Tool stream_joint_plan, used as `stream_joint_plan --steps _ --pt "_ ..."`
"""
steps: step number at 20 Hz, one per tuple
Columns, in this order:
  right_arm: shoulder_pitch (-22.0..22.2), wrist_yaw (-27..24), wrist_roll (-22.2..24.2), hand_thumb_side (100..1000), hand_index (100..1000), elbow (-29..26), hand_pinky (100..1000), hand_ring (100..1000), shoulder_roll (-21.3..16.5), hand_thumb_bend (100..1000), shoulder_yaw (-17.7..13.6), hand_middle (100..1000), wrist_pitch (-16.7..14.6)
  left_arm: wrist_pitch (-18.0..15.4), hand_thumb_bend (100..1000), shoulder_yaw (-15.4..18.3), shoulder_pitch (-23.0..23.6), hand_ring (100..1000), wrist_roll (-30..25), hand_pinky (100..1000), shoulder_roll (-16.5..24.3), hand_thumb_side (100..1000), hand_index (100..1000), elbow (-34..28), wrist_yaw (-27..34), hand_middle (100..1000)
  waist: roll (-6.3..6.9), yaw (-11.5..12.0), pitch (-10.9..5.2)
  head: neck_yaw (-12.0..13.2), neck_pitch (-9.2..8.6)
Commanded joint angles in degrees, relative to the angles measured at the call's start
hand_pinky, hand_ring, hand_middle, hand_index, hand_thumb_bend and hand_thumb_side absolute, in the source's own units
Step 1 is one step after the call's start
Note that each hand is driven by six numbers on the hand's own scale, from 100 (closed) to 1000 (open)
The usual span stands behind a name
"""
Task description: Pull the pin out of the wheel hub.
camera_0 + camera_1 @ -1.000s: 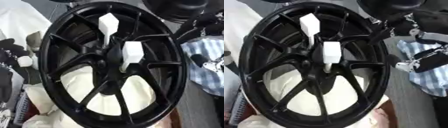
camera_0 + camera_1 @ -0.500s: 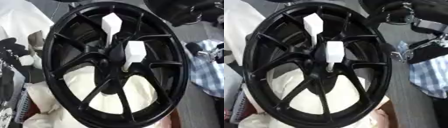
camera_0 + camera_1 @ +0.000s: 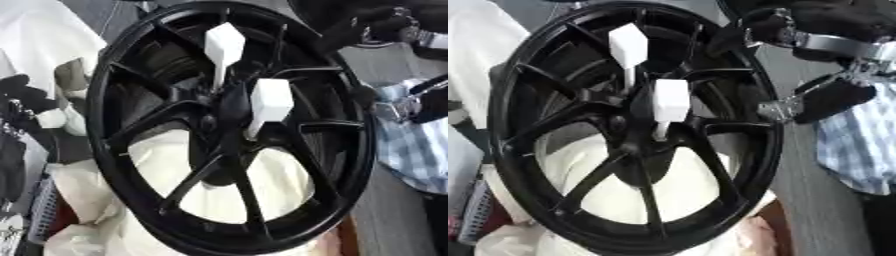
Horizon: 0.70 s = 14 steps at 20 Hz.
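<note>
A black spoked wheel hub [image 3: 131,150] stands tilted and fills the middle of both views. Two white pins with blocky heads stick out near its centre: the upper pin [image 3: 225,44] and a lower pin [image 3: 270,101] just right of the centre bore. My right hand [image 3: 820,35] comes in from the upper right, open. Its fingers [image 3: 732,40] reach the hub's upper right rim and its thumb [image 3: 829,97] hangs lower, its tip over the right rim. It holds nothing and is apart from both pins. My left hand [image 3: 19,95] shows dark at the left edge, beside the hub.
Cream cloth [image 3: 219,195] lies under and behind the hub. A blue checked cloth [image 3: 864,145] lies at the right on the grey table [image 3: 815,210]. A grated basket edge [image 3: 39,215] sits at the lower left.
My right hand has risen and moved left, from beside the checked cloth to the hub's upper right rim. Both pins stay in the hub. The left hand holds still.
</note>
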Motion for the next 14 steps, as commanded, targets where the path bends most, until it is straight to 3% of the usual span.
stream_joint_plan --steps 1,8,14 --pt "-0.9 1.3 0.6 211 907 -0.5 880 870 -0.4 100 -0.2 873 1.1 0.1 100 0.5 -0.1 599 0.2 729 0.1 678 761 -0.9 -0.3 577 0.41 0.0 -1.48 0.0 0.14" --pt "-0.6 6.9 -0.8 219 910 -0.5 886 879 0.9 100 0.9 883 3.7 0.2 100 0.5 -0.5 598 0.1 730 -0.1 682 761 -0.9 -0.3 576 0.27 0.8 -0.99 -0.6 -0.58" --pt "-0.9 7.6 0.5 212 924 -0.5 894 892 2.0 100 1.4 896 5.6 0.6 100 0.4 -0.4 598 0.1 730 -0.4 685 761 -0.9 -0.6 576 0.14 1.0 -0.96 -0.3 -0.32"
